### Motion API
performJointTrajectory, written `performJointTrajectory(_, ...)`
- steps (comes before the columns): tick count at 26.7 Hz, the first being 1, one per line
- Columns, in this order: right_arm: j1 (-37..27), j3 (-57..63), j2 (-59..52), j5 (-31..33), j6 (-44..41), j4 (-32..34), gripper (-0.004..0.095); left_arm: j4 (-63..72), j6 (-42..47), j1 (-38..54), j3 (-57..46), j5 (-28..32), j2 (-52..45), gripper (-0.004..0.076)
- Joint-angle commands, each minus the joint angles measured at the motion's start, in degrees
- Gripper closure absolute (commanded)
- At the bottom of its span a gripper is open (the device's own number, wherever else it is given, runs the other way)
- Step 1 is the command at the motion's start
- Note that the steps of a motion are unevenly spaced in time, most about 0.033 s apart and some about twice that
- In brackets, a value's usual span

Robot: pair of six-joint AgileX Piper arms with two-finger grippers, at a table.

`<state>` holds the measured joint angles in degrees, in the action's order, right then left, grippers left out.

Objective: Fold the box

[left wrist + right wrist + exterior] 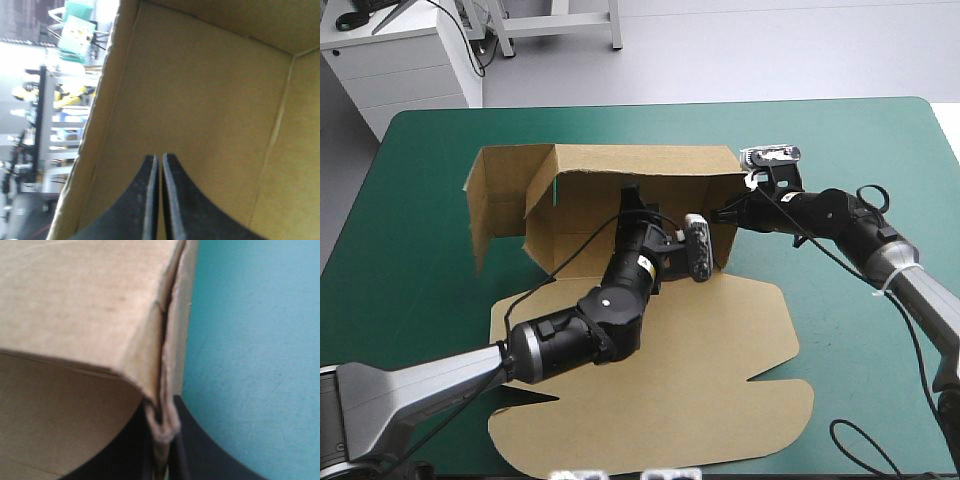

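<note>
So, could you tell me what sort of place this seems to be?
Probably a robotics test bench: a teal-green covered table, a part-folded brown box on it, the left claw inside the box, the right claw pinching its corner wall.

From above, left claw [160,160] inside box [720,340] — right claw [164,432] partly behind it

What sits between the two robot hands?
The box's right wall. The left gripper is inside the box, and the right gripper has its jaws shut on that wall. The high view shows it.
</note>
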<state>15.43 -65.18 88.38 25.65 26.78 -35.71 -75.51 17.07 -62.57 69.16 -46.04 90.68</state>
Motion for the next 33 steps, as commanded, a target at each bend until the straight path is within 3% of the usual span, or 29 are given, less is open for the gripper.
performJointTrajectory(1, -0.66, -3.7, -1.8, 2.24, -6.93, 8.75, 0.0923, 11.87, -4.43, 3.62, 5.99, 3.93, -4.69, 0.0718)
performJointTrajectory(6, -0.66, -5.56, -1.8, 5.16, -12.87, 16.42, 0.0924, 31.0, -13.92, 9.99, 8.62, 12.44, -9.72, 0.0718)
performJointTrajectory(13, -0.66, -5.7, -1.8, 6.4, -13.76, 17.74, 0.0926, 53.64, -21.63, 22.82, 9.25, 12.66, -15.98, 0.0717)
performJointTrajectory(18, -0.66, -5.7, -1.8, 7.57, -13.76, 17.74, 0.0926, 83.15, -38.48, 40.73, 9.25, 12.55, -20.82, 0.0717)
performJointTrajectory(22, -0.66, -5.7, -1.8, 7.67, -14.42, 17.74, 0.0926, 103.75, -53.16, 57.31, 9.25, 7.62, -23.69, 0.0717)
performJointTrajectory(27, -0.66, -5.7, -1.8, 7.67, -16.5, 18.55, 0.0925, 120.3, -61.53, 80.79, 7.19, -4.24, -23.16, 0.0718)
performJointTrajectory(30, -0.66, -7.76, -1.71, 13.52, -22.29, 22.89, 0.0925, 136.18, -69.05, 91.92, 1.79, -5.08, -22.44, 0.0718)
performJointTrajectory(33, -0.66, -11.94, -1.71, 21.83, -24.44, 25.72, 0.0925, 137.04, -70.6, 92.55, 0.4, -4.83, -22.0, 0.0718)
